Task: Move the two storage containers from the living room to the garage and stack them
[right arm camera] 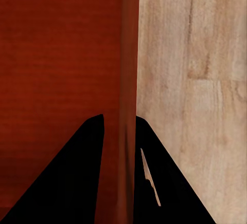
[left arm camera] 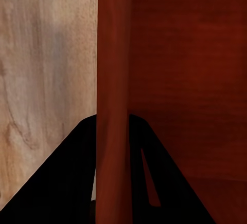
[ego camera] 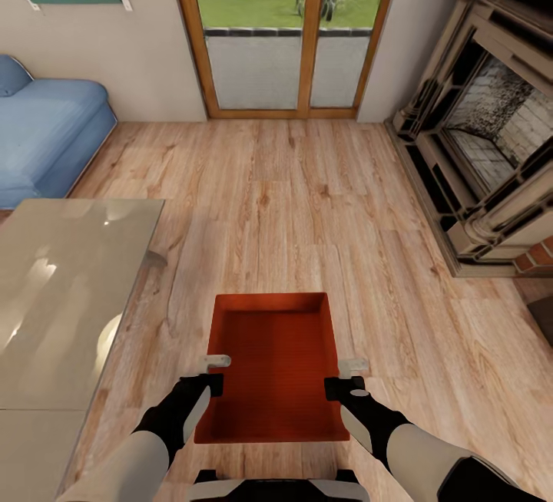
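Note:
One orange-red storage container (ego camera: 273,356) hangs level just above the living room's light wood-plank floor (ego camera: 307,195), right in front of me. My left gripper (ego camera: 209,378) is shut on its left wall, and my right gripper (ego camera: 347,387) is shut on its right wall. In the left wrist view the black fingers (left arm camera: 72,183) of the left gripper (left arm camera: 113,157) straddle the thin wall, with the container's inside (left arm camera: 185,80) beside it. The right gripper (right arm camera: 121,152) clamps the opposite wall the same way, next to the red inside (right arm camera: 62,54). The garage is out of view.
A glass-topped table (ego camera: 61,287) stands close on my left, with a blue sofa (ego camera: 46,133) behind it. The fireplace (ego camera: 484,149) fills the right side. Wood-framed glass doors (ego camera: 284,41) close the far wall. Open plank floor lies ahead.

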You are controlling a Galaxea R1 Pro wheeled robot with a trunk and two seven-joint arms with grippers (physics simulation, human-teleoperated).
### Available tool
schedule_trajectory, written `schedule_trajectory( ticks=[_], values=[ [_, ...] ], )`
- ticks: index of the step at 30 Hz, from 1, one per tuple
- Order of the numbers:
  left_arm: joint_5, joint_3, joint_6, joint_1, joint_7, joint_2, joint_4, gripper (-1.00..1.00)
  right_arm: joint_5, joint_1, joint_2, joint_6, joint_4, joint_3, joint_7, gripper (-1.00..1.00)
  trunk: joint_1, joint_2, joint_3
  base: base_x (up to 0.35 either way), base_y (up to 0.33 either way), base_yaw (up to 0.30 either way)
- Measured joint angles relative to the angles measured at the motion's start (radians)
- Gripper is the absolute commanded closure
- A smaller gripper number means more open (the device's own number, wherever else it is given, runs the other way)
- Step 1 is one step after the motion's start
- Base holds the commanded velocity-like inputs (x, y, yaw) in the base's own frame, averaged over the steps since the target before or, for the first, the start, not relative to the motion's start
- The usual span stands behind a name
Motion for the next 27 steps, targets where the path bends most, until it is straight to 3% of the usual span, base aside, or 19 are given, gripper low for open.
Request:
schedule_trajectory(
  ticks=[27],
  values=[
    [-0.002,0.0,-0.001,0.0,0.008,-0.006,-0.001,1.0,0.0,0.0,-0.006,-0.002,-0.001,-0.001,0.008,1.0,0.0,0.0,0.035,0.0,0.0,0.091]
  ],
)
